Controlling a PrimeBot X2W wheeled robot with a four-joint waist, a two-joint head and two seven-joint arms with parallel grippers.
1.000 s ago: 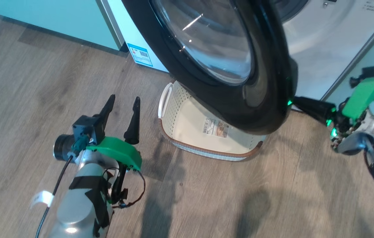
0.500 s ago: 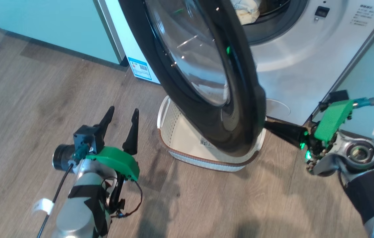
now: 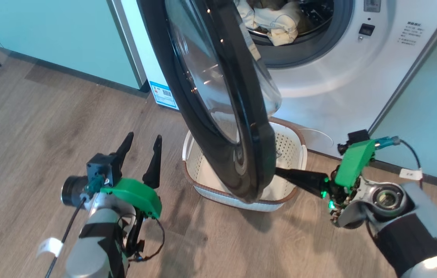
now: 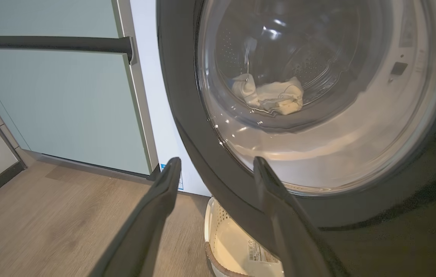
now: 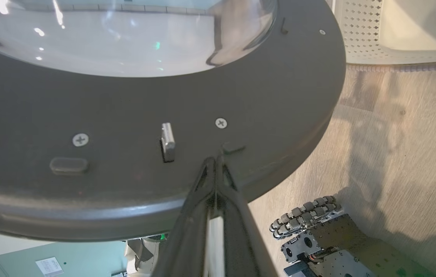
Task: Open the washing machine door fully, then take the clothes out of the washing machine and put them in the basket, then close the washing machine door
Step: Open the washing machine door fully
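Observation:
The washing machine door (image 3: 218, 96), a black ring around bulging glass, stands nearly edge-on, swung out from the white washing machine (image 3: 319, 85). Cream clothes (image 3: 276, 23) lie in the drum, and show through the glass (image 4: 272, 98). My right gripper (image 3: 278, 172) is shut, its tips (image 5: 215, 159) against the door's inner face (image 5: 125, 107) beside the metal latch (image 5: 167, 141). The cream basket (image 3: 292, 146) sits on the floor under the door. My left gripper (image 3: 144, 137) hangs open and empty left of the basket, facing the door's outer side (image 4: 187, 115).
Pale green cabinets (image 3: 68, 38) flank the machine on the left, with another panel (image 3: 427, 96) on the right. Wooden floor (image 3: 29, 127) spreads around the basket. Part of my wheeled base (image 5: 310, 215) shows below the door.
The door has swung further open to the left, uncovering the drum opening and the clothes. My right gripper followed against its inner face. The head camera shifted; the left gripper stayed put.

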